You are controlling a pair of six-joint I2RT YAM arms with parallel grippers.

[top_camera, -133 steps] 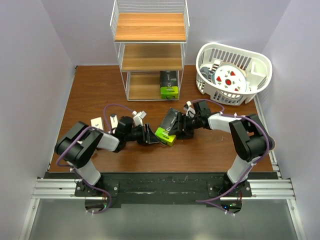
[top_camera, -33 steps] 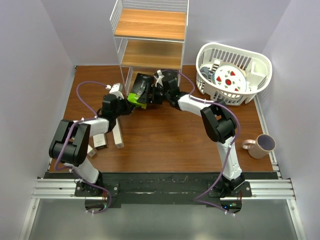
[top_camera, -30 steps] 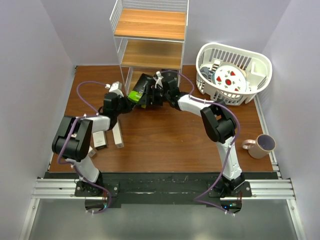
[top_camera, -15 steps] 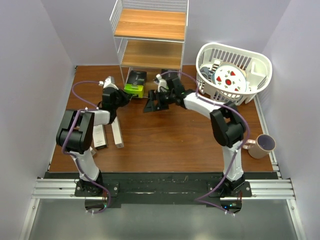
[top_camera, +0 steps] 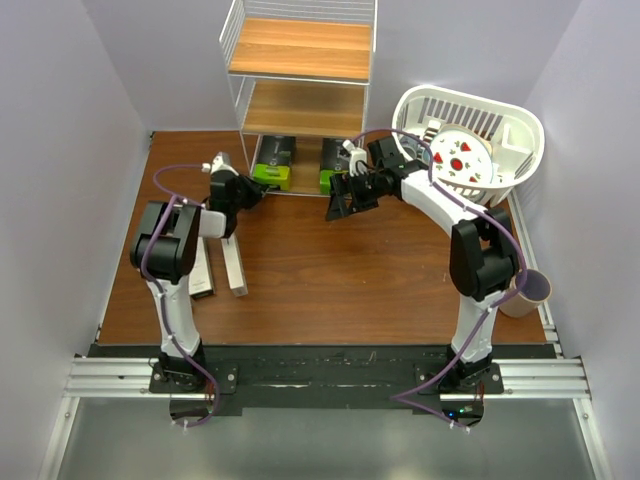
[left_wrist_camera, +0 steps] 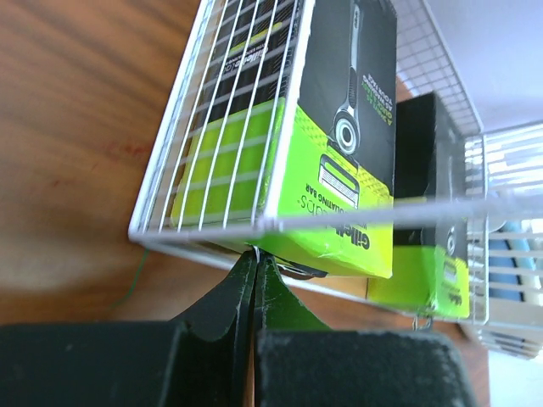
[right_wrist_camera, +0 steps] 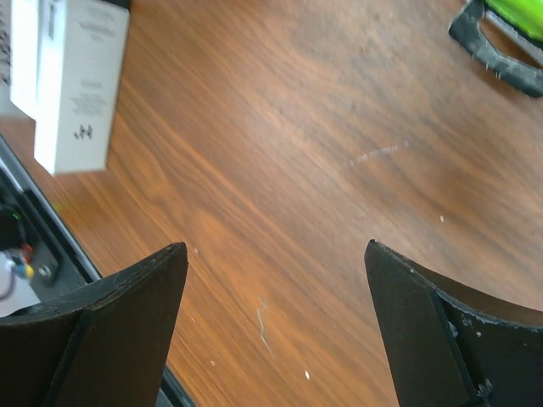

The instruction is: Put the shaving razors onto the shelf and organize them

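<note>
The shelf [top_camera: 300, 50] stands at the back centre. Two black razor packs with lime-green ends lie on its bottom tier, one at the left [top_camera: 272, 162] and one at the right [top_camera: 331, 168]. My left gripper [top_camera: 252, 194] is shut and empty, its tips at the shelf's front-left wire. In the left wrist view the gripper [left_wrist_camera: 254, 259] touches the wire just under the near pack [left_wrist_camera: 339, 161]; the second pack [left_wrist_camera: 431, 254] lies behind. My right gripper [top_camera: 345, 198] is open and empty over bare table in front of the shelf. Two white cartons [top_camera: 233, 266] lie at the left, also in the right wrist view [right_wrist_camera: 76, 85].
A white slatted basket [top_camera: 500, 175] with dishes stands at the back right, close to my right arm. A cup [top_camera: 530, 291] sits at the right edge, partly behind the right arm. A third carton [top_camera: 200, 272] lies beside the others.
My right gripper has let go of the black and green pack on the bottom tier and drawn back to the right, open. My left gripper has come up shut against the shelf's front corner.
</note>
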